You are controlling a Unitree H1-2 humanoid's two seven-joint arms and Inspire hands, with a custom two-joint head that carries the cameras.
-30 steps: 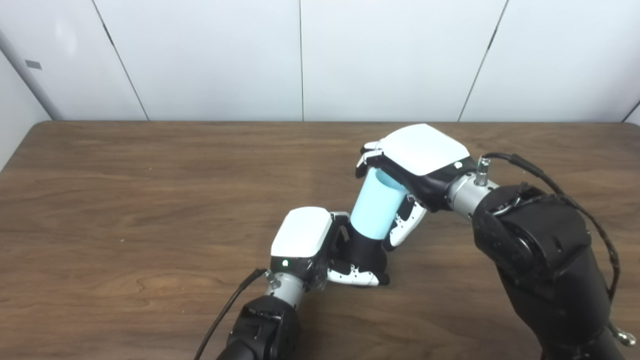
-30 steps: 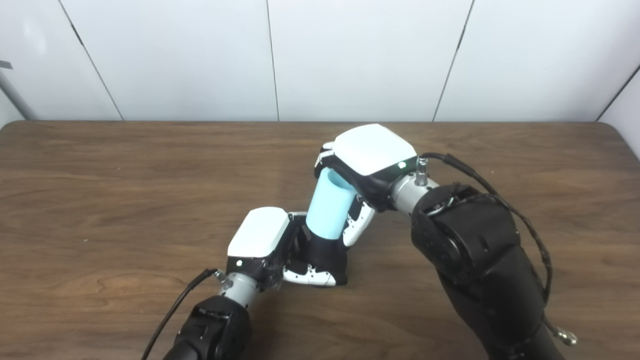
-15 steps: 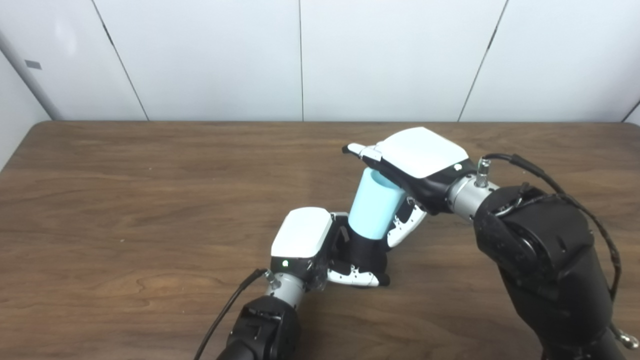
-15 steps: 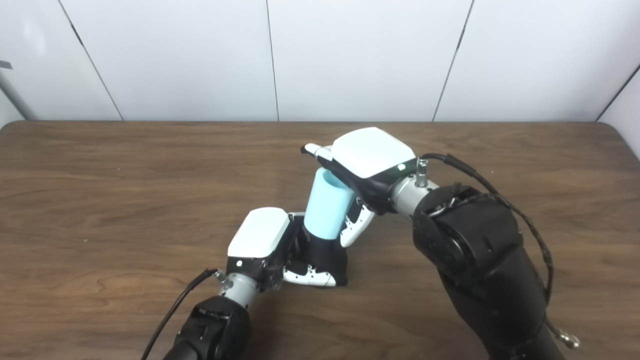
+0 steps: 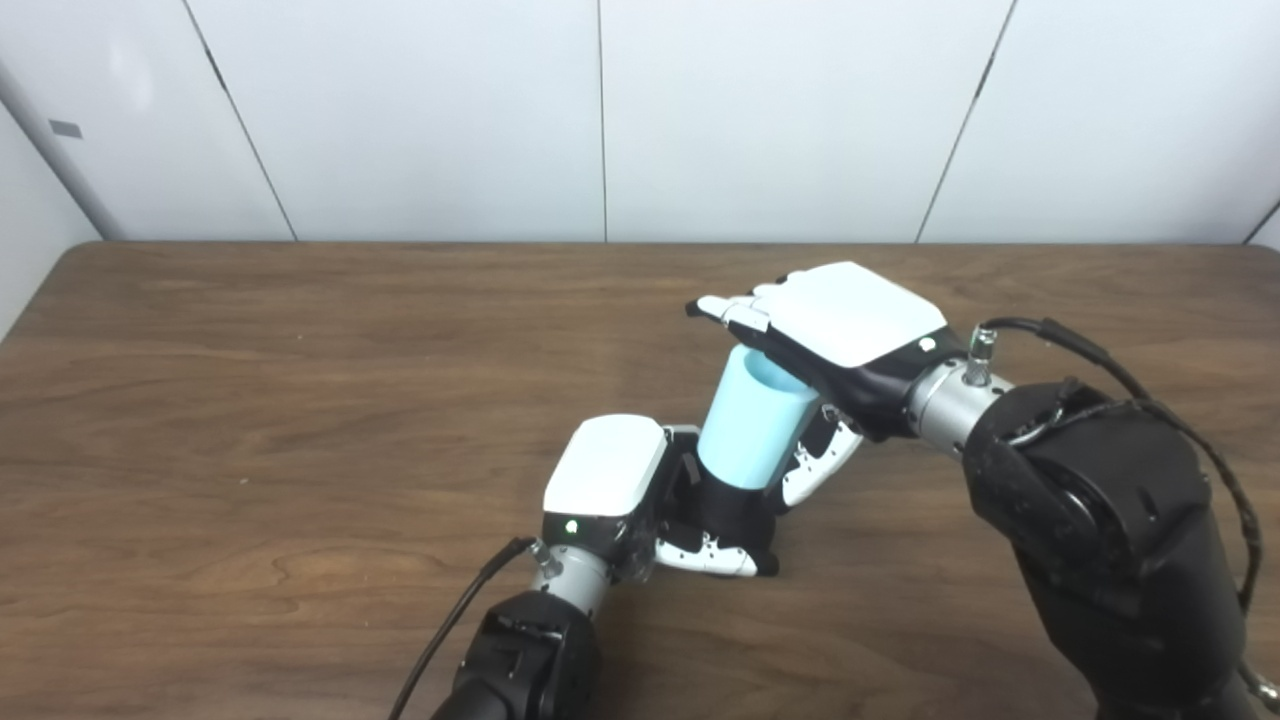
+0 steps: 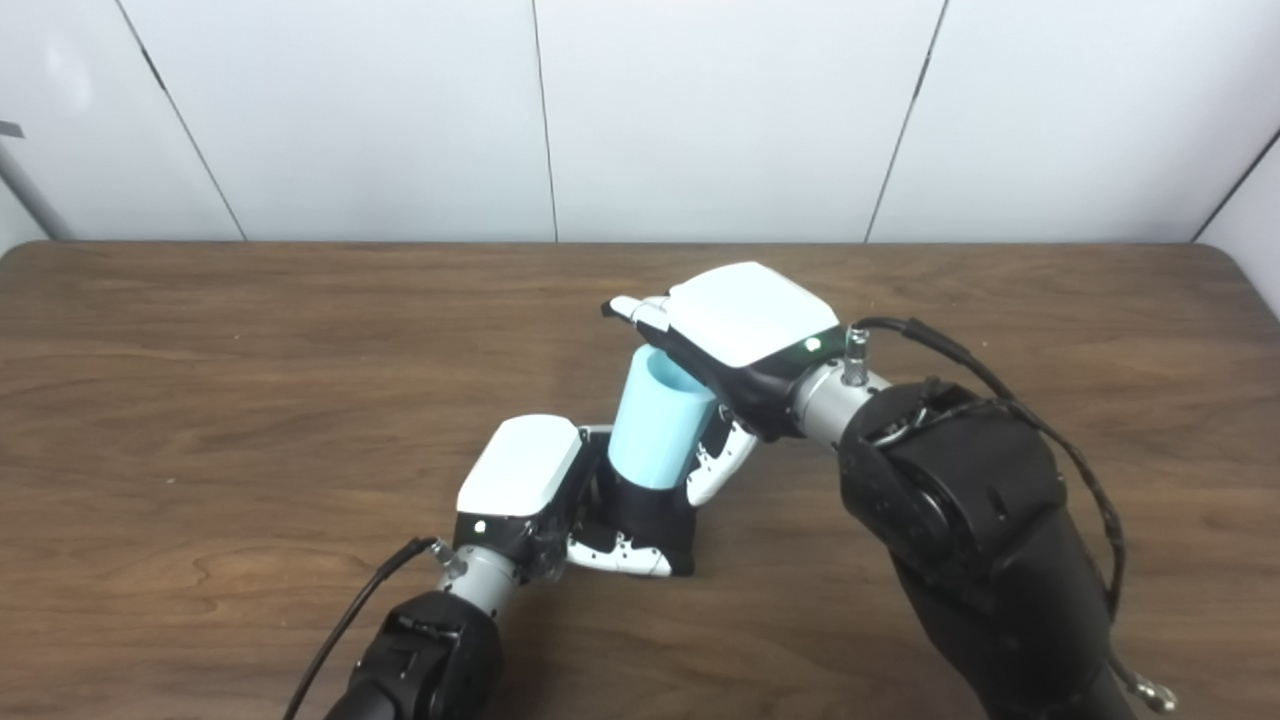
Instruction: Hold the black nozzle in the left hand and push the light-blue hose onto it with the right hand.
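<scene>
White panelled walls (image 5: 600, 110) stand behind the brown wooden table (image 5: 250, 400). Near its middle, the right hand (image 5: 840, 330) hovers over the tilted light-blue hose (image 5: 750, 425), fingers (image 5: 725, 308) spread past its open top, released. The left hand (image 5: 640, 490) grips the black nozzle (image 5: 730, 510) at the hose's base

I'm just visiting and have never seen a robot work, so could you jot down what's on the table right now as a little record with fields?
surface: brown wooden table
left robot hand: shut on the black nozzle, low at the table
light-blue hose: tilted, lower end seated on the nozzle
right robot hand: open, fingers stretched flat over the hose's top end
task state: hose looks already on the nozzle
</scene>
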